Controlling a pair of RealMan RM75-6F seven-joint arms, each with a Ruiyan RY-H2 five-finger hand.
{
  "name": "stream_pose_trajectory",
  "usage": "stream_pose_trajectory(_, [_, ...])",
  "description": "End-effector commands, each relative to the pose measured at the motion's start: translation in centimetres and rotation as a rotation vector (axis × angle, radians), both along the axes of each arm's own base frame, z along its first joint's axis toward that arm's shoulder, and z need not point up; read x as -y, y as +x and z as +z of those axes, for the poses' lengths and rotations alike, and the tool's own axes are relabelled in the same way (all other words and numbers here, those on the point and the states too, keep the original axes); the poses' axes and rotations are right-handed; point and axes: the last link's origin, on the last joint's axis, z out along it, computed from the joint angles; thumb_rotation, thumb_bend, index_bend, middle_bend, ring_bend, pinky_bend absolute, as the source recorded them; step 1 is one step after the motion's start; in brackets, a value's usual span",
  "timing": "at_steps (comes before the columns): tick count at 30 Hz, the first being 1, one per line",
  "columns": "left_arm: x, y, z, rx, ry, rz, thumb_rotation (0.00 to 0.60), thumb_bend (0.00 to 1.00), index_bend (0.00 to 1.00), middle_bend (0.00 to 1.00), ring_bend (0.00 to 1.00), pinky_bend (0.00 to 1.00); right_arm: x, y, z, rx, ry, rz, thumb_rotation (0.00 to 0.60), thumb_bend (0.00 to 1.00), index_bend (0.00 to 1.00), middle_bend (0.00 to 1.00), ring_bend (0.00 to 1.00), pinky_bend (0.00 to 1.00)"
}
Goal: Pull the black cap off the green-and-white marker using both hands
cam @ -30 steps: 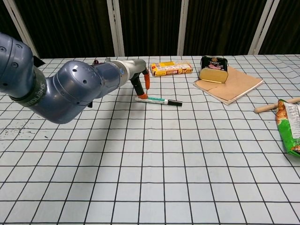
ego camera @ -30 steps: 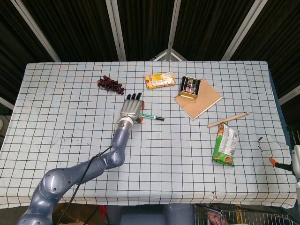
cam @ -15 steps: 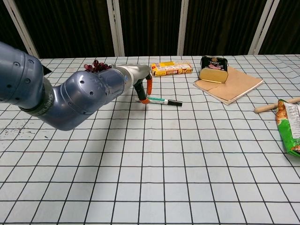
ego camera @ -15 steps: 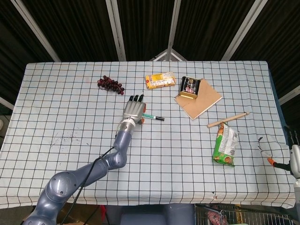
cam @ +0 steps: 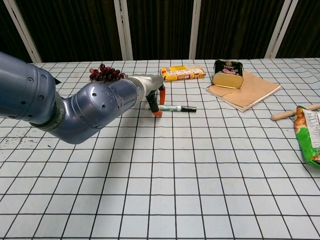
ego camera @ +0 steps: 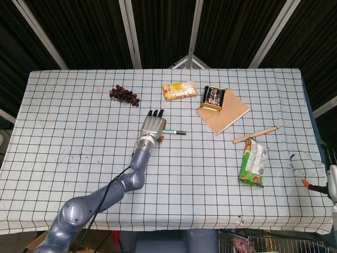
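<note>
Grasp stage, judging by the layout, with the pull not yet begun. Nearest, checked tablecloth [cam: 200, 200], soft and flat. Then smooth blue-grey left arm [cam: 75, 110], ending in left hand [cam: 154, 97] planted tips-down at the tail of the green-and-white marker [cam: 172, 107]. Orange-padded fingertips [cam: 158, 113] set on either side of the slim plastic barrel; impossible to tell whether actually pinching it. Marker lying flat mid-table, black cap [cam: 187, 108] pointing away from that hand.

Next, probably: firm pinch on the barrel, then a lift, then the right hand [ego camera: 330, 182] brought across from the far table edge; barely visible there, finger state unreadable.

Off to the right, crinkly green snack bag [cam: 310, 135] and wooden stick [cam: 292, 112]. Farthest, knobbly dark grapes [cam: 104, 73], glossy yellow packet [cam: 182, 73], rounded tin [cam: 228, 73] on matte brown notebook [cam: 250, 92].
</note>
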Motion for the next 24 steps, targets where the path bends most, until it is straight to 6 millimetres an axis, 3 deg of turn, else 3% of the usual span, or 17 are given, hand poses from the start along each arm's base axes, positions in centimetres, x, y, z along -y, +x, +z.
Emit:
stream_pose_trajectory(1, [0.04, 0.14, -0.21, -0.007, -0.002, -0.006, 0.600, 0.46, 0.50, 0.00, 0.00, 0.00, 0.04, -0.01, -0.01, -0.002, 0.001, 0.001, 0.600, 0.11, 0.03, 0.00, 0.00, 0.00])
stream_pose_trajectory(11, [0.01, 0.54, -0.41, 0.007, -0.003, -0.006, 0.600, 0.46, 0.51, 0.00, 0.00, 0.00, 0.13, 0.04, -0.10, 0.001, 0.003, 0.003, 0.600, 0.11, 0.03, 0.00, 0.00, 0.00])
stream_pose_trajectory(24, [0.18, 0.56, -0.72, 0.005, -0.008, -0.008, 0.600, 0.54, 0.56, 0.01, 0.00, 0.00, 0.00, -0.02, -0.03, 0.000, 0.002, -0.008, 0.600, 0.11, 0.04, 0.00, 0.00, 0.00])
